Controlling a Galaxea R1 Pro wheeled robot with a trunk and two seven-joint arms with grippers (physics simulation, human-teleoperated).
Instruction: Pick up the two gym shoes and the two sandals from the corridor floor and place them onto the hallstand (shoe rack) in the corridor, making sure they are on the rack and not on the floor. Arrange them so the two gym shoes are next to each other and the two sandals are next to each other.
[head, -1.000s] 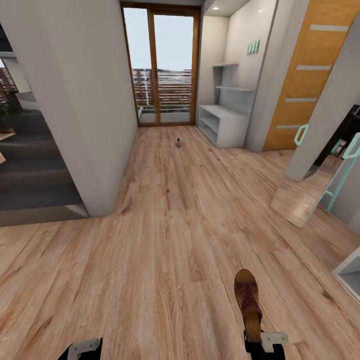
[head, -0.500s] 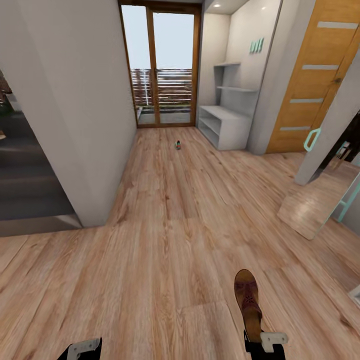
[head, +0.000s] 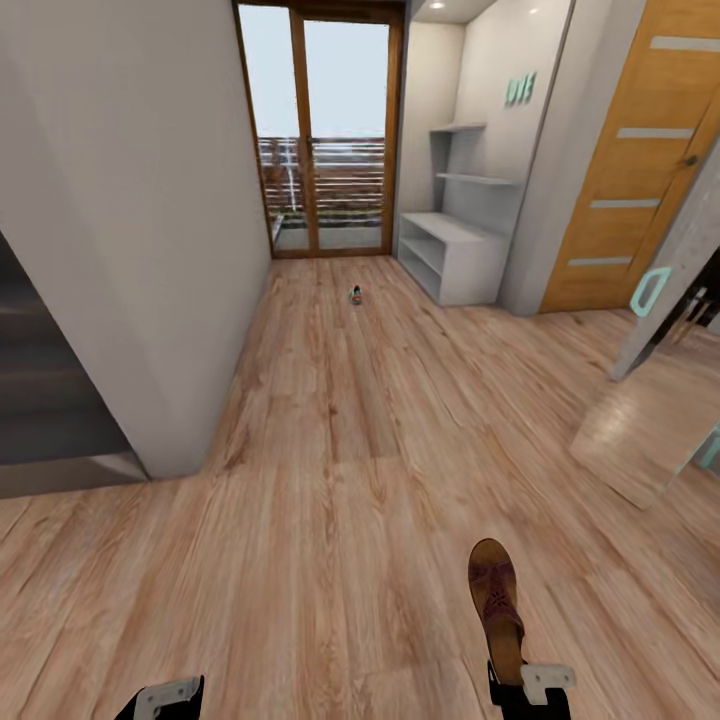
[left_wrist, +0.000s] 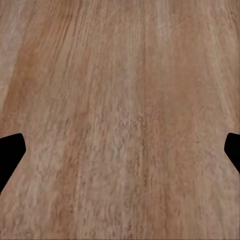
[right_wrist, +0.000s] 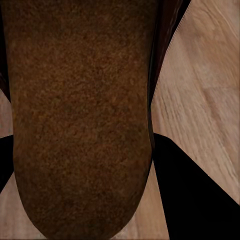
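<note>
Currently one sandal (head: 497, 605) clamped in right jaws; left jaws released; one distant, possibly gym shoe (head: 355, 295).

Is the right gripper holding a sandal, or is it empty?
Holding one. The right gripper is shut on the sandal at its heel, toe pointing ahead above the corridor floor; the right wrist view shows its insole between the fingers.

Matt wood-grain corridor floor (head: 330, 420); the sandal (head: 497, 608) shows a rough, suede-like brown insole.

Even bright daylight from glass door (head: 318, 130) (overexposed), soft render, wide-angle bending
</note>
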